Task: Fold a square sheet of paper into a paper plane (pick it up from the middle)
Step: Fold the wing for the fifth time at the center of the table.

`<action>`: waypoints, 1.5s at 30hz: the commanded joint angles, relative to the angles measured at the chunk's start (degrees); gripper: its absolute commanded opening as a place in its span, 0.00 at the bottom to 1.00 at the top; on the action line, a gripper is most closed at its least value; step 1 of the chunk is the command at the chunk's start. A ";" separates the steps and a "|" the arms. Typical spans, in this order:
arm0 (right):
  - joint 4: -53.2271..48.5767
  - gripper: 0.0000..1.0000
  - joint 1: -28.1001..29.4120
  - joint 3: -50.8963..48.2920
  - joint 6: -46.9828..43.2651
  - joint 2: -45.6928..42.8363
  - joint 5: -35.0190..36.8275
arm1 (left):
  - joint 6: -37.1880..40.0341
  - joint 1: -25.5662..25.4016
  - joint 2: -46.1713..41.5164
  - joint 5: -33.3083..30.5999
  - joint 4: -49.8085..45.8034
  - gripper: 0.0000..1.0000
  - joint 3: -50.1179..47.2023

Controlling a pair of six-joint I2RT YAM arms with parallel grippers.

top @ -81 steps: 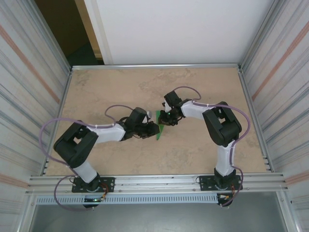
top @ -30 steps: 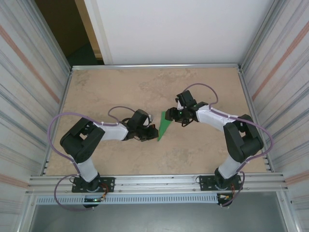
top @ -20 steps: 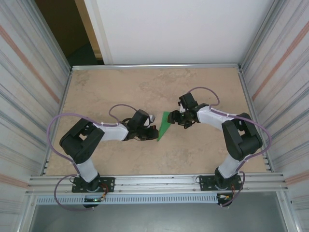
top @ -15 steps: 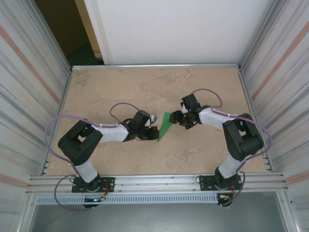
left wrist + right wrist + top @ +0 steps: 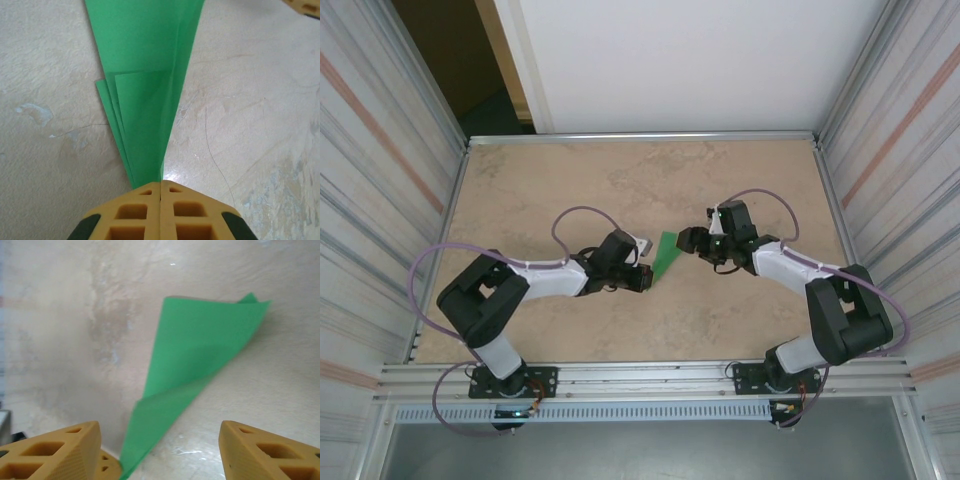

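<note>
The left gripper (image 5: 642, 279) was shut tight on the paper plane (image 5: 666, 254), its two yellow fingertips (image 5: 145, 197) pressed flat together with the sharp tip of the green wedge pinched between them. From that grip the paper ran straight ahead of the fingers, widening as it went. Seen from the left wrist it was plainly several layers thick: stepped edges stuck out on one side just ahead of the fingertips, and a long crease ran up its length. It lay low over the beige marbled tabletop (image 5: 570, 190). The right gripper (image 5: 686, 240) stood open at the other end, just beside the wide edge of the paper and facing the left gripper across it. From the right wrist I could see its yellow fingers (image 5: 260, 445) spread well apart, holding nothing, with the green sheet lying ahead of them and in the gap between. One fold line crossed the sheet there, and a far corner showed a second layer peeping out behind. The narrow end ran back towards one of those fingers, but I could not tell whether it touched. Both arms reached in towards the middle of the table, their grippers near each other with only the paper between them.
</note>
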 commanded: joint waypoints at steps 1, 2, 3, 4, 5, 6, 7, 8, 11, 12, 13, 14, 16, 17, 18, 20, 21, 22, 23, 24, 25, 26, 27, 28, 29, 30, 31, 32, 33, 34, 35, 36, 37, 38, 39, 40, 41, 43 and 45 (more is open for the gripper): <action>4.10 0.58 -0.23 0.04 1.05 0.95 -6.20 | 2.77 -0.38 0.96 -1.28 2.82 0.01 0.52; 4.50 0.57 -0.26 0.18 1.16 1.48 -6.90 | 2.78 -0.45 1.07 -1.26 3.38 0.01 0.32; 4.69 0.56 -0.24 0.51 1.38 2.17 -7.25 | 2.85 -0.49 1.22 -1.14 4.03 0.01 -0.08; 4.94 0.55 -0.27 0.86 1.64 2.80 -7.83 | 2.81 -0.54 1.58 -1.10 4.67 0.01 -0.45; 5.22 0.54 -0.29 1.22 1.72 3.43 -8.40 | 2.79 -0.63 1.78 -0.93 5.17 0.01 -0.73; 4.99 0.52 -0.26 1.72 1.79 4.13 -8.68 | 2.78 -0.67 2.11 -0.85 5.62 0.01 -1.01; 4.88 0.51 -0.29 2.02 1.80 4.76 -8.96 | 2.70 -0.74 2.45 -0.73 6.18 0.01 -1.31; 5.13 0.51 -0.23 2.21 1.78 5.26 -9.42 | 2.65 -0.80 2.71 -0.53 6.70 0.01 -1.61; 5.34 0.51 0.10 2.43 1.73 6.06 -9.75 | 2.69 -1.02 3.52 -0.19 7.41 0.01 -1.93; 5.29 0.51 0.16 2.64 1.65 6.39 -10.04 | 2.78 -1.15 3.84 -0.15 7.57 0.01 -2.07; 5.14 0.51 0.20 2.89 1.42 6.85 -10.43 | 2.80 -1.19 4.15 -0.12 7.80 0.01 -2.17; 5.07 0.51 0.28 3.31 1.24 7.39 -10.92 | 2.84 -1.19 4.37 0.05 8.08 0.01 -2.32; 4.94 0.51 0.34 3.98 1.09 8.56 -11.44 | 2.78 -1.18 4.71 0.29 8.71 0.01 -2.64; 5.17 0.51 0.36 4.26 0.96 9.11 -11.90 | 2.70 -1.20 4.74 0.27 8.89 0.01 -2.83; 5.26 0.51 0.53 4.56 0.86 9.59 -11.97 | 2.66 -1.16 4.68 0.23 9.02 0.02 -3.02; 5.08 0.50 0.63 5.17 0.77 10.31 -12.48 | 2.69 -1.20 4.49 0.23 9.07 0.01 -3.12; 5.01 0.50 0.74 5.41 0.69 10.66 -12.44 | 2.77 -1.20 4.51 0.23 8.94 0.01 -3.09; 4.92 0.50 0.98 5.54 0.67 10.72 -12.27 | 2.72 -1.18 4.39 0.20 8.70 0.01 -3.05; 4.87 0.50 0.92 5.68 0.67 10.78 -12.05 | 2.78 -1.15 4.39 0.16 8.59 0.01 -3.15; 4.66 0.50 0.99 5.77 0.66 10.76 -11.96 | 2.85 -1.20 4.40 0.19 8.47 0.01 -3.14; 4.36 0.50 0.98 5.81 0.61 10.61 -11.85 | 2.81 -1.20 4.40 0.08 8.26 0.01 -3.04; 4.21 0.50 1.08 5.82 0.39 10.37 -11.93 | 2.93 -1.19 4.42 0.13 8.08 0.01 -2.99; 3.65 0.50 1.31 5.90 -0.02 9.96 -11.70 | 3.00 -1.12 4.47 0.17 7.97 0.01 -2.96; 2.53 0.49 1.56 6.11 -0.68 9.40 -10.95 | 2.89 -1.15 4.53 0.20 7.86 0.01 -2.89; 0.81 0.49 1.82 6.41 -1.58 8.63 -9.62 | 2.77 -1.20 4.66 0.33 7.68 0.01 -2.73; -0.78 0.49 2.20 6.34 -2.33 7.41 -7.64 | 2.63 -1.20 4.77 0.27 7.59 0.01 -2.70; -2.13 0.49 2.45 6.10 -2.84 6.24 -5.48 | 2.39 -1.20 4.83 0.22 7.52 0.01 -2.65; -4.12 0.49 2.84 5.85 -3.32 4.72 -2.23 | 2.18 -1.20 4.93 0.18 7.58 0.01 -2.63; -6.09 0.49 3.30 5.50 -3.81 3.48 1.28 | 1.92 -1.20 4.91 0.15 7.83 0.01 -2.75; -6.99 0.50 3.79 4.94 -4.32 2.23 4.02 | 1.70 -1.16 4.97 0.18 7.93 0.01 -2.89; -8.19 0.51 4.40 4.16 -4.50 1.09 6.69 | 1.41 -1.04 4.99 0.22 7.94 0.01 -2.89; -8.88 0.53 4.72 3.38 -4.29 0.32 8.91 | 1.20 -1.03 5.07 0.19 7.94 0.01 -2.89; -9.36 0.54 4.91 3.04 -4.16 0.11 9.97 | 1.11 -1.00 5.17 0.21 7.91 0.01 -2.88; -9.93 0.54 5.08 2.86 -4.19 0.48 10.18 | 0.88 -0.94 5.39 0.13 7.92 0.01 -2.89; -10.97 0.54 5.31 3.11 -4.48 1.21 10.44 | 0.80 -0.99 5.45 0.21 7.94 0.01 -2.89; -12.69 0.54 5.74 3.87 -4.96 2.51 11.40 | 0.59 -0.94 5.69 0.22 7.86 0.01 -2.74; -14.06 0.55 6.63 4.59 -5.64 3.73 12.42 | 0.50 -0.94 5.85 0.22 7.78 0.01 -2.65; -15.55 0.56 8.07 5.88 -6.73 5.68 13.31 | 0.24 -0.84 6.23 0.22 7.42 0.01 -2.47; -17.56 0.57 9.33 7.84 -7.83 7.95 14.32 | 0.14 -0.85 6.46 0.25 7.28 0.01 -2.34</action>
